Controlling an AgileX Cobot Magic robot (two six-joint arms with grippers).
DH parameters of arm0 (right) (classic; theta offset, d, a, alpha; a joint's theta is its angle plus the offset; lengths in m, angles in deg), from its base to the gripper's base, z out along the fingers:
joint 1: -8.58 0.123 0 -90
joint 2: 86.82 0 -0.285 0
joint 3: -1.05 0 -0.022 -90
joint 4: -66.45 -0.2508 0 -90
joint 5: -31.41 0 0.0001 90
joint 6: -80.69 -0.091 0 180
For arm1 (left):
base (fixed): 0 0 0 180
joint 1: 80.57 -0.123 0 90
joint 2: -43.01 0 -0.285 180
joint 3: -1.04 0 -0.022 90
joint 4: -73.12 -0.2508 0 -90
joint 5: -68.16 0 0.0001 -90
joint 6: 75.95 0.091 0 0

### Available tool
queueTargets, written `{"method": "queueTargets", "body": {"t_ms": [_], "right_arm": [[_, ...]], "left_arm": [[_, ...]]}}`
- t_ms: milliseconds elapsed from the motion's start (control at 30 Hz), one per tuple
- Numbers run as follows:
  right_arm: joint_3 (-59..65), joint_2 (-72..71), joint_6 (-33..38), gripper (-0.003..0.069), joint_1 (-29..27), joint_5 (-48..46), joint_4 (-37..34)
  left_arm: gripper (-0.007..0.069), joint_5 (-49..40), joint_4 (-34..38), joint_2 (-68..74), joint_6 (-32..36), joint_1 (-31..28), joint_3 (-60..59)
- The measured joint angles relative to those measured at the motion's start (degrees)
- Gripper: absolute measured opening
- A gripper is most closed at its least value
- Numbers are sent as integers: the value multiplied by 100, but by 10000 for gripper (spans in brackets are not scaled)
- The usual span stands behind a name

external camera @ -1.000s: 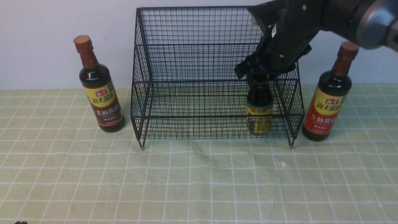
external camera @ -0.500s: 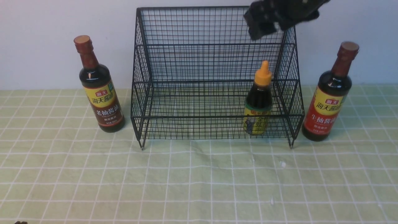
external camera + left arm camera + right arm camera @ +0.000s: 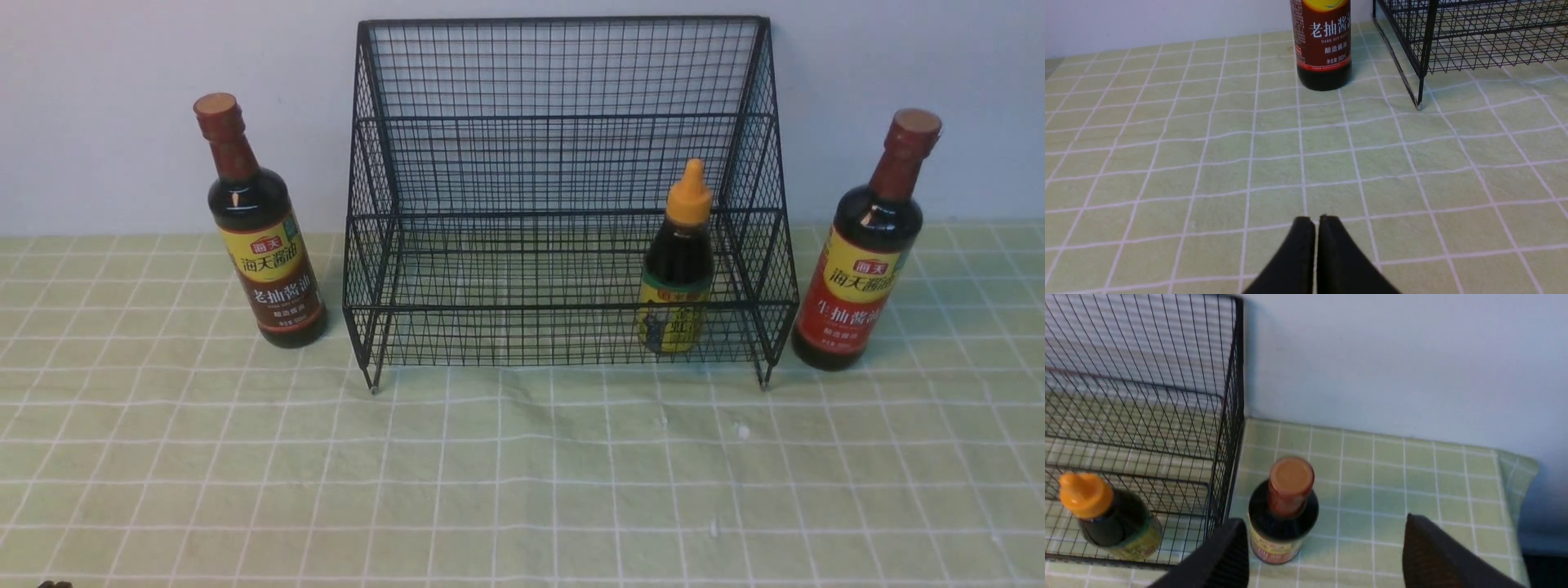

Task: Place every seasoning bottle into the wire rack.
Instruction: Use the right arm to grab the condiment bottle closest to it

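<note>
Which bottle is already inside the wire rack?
The short bottle with the orange nozzle cap, on the lower tier of the wire rack. The brown-label bottle and the red-label bottle stand outside it, one at each side.

A pale green tablecloth [image 3: 522, 474] crossed by a grid of thin white lines covers the work surface, its fabric lying in soft ripples and shallow creases. A few small white specks [image 3: 742, 429] dot the cloth right of the middle. Behind it rises a plain off-white wall [image 3: 122, 122], evenly lit. At the bottom left edge of the front view a small dark object [image 3: 54, 584] pokes into sight, too cut off to identify. In the right wrist view, the cloth's corner [image 3: 1515, 465] ends in a loose fold against the wall.
</note>
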Motion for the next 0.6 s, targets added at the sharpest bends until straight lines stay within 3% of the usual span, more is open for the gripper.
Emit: {"method": "queueTargets", "body": {"t_ms": [133,167,367,600], "right_arm": [[1674,-353,-229,464,-277,1698,-168],[1741,-360,-242,464,-284,1698,-168],[3103,-253,-605,464,-339,4463,-164],[3214,176,-662,464,-428,5320,24]], "left_arm": [[-7,0,0,0,0,0,0],[-7,0,0,0,0,0,0],[-7,0,0,0,0,0,0],[-7,0,0,0,0,0,0]]}}
